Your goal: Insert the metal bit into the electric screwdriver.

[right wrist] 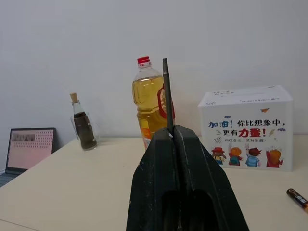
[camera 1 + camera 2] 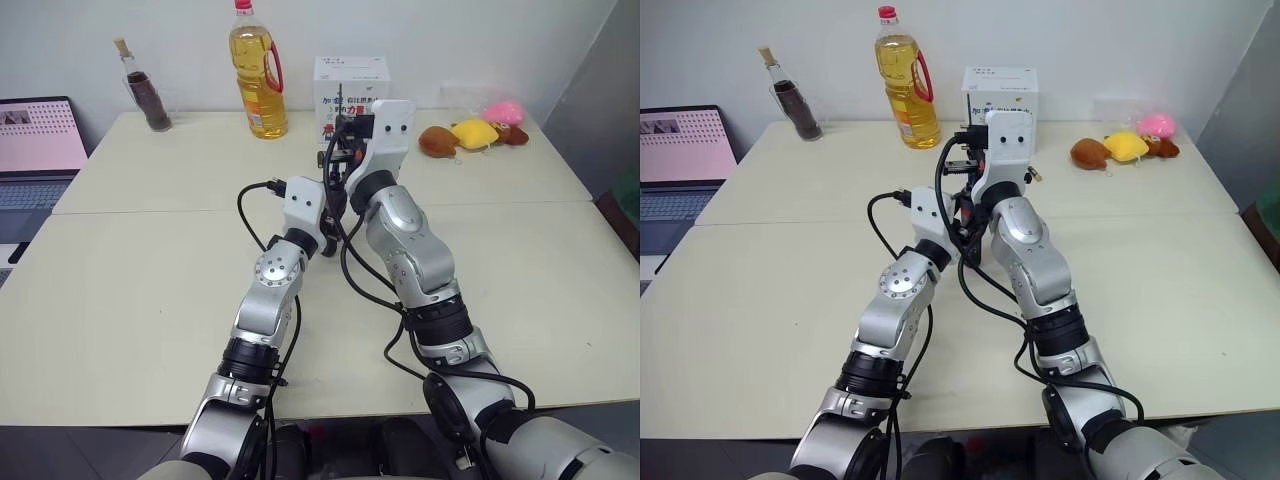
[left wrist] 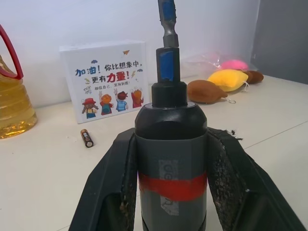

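Your left gripper (image 3: pixel 171 192) has its jaws shut tight on the electric screwdriver (image 3: pixel 171 149). They squeeze the fat dark body right at the red band. The screwdriver points straight up. Its little blue tip is at the top.

In the left wrist view, a thin rod with a blue mark stands right above that blue tip. It looks like it is at the hole or partly in it. I cannot tell how deep it sits.

Your right gripper (image 1: pixel 172 137) has its jaws closed on the metal bit (image 1: pixel 166 94). The thin grey rod sticks up out of the tips. From the head views, this gripper is above and just past the left one, in front of the white box.

So I think you are in the push-in step. The bit and the screwdriver are lined up, end to end.

Next, keep the bit straight with the screwdriver. Push it gently down into the blue tip until it stops. Hold the screwdriver still while you do it. Let go of the bit only when it sits firm.

A small battery (image 3: pixel 87 138) lies on the bench near the white box. Leave it alone.
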Robot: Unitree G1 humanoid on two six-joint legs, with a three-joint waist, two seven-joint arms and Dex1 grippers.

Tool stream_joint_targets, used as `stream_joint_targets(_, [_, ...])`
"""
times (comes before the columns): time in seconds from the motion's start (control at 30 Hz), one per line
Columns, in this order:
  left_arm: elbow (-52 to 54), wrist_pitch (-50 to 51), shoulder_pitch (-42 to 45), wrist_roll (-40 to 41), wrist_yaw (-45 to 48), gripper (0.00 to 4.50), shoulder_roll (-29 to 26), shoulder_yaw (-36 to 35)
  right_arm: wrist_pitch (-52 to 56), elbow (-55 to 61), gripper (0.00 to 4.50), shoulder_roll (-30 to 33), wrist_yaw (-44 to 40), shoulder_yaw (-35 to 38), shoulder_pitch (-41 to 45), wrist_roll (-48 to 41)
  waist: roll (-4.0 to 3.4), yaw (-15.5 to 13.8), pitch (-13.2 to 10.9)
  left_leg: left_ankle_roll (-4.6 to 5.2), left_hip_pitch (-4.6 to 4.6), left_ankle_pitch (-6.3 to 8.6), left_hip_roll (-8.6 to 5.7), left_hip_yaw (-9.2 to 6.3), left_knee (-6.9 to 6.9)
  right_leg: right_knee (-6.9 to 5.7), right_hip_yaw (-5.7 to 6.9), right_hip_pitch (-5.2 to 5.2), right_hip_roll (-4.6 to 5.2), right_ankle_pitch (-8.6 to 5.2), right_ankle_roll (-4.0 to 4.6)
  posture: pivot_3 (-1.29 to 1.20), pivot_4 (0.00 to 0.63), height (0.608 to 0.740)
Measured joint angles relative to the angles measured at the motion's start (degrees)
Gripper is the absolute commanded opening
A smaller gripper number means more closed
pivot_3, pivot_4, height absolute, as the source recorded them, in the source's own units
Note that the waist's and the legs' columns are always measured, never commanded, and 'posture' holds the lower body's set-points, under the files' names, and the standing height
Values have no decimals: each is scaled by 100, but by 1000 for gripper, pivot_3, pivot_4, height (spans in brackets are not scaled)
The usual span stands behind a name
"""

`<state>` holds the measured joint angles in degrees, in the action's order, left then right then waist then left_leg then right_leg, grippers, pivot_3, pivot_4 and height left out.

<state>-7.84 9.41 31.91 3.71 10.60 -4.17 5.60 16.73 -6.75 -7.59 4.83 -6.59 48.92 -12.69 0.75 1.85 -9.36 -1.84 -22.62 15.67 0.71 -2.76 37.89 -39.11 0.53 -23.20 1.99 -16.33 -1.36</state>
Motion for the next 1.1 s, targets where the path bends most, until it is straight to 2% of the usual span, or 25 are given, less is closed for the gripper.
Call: stream_joint_targets(1.1, [-9,15,9,-2,1,1672,-12,6,0,39,50,2,144,-73,-10,21,0,0,0,0,1,0,0,0,0,0,-1,0,0,0,0,0,150,740])
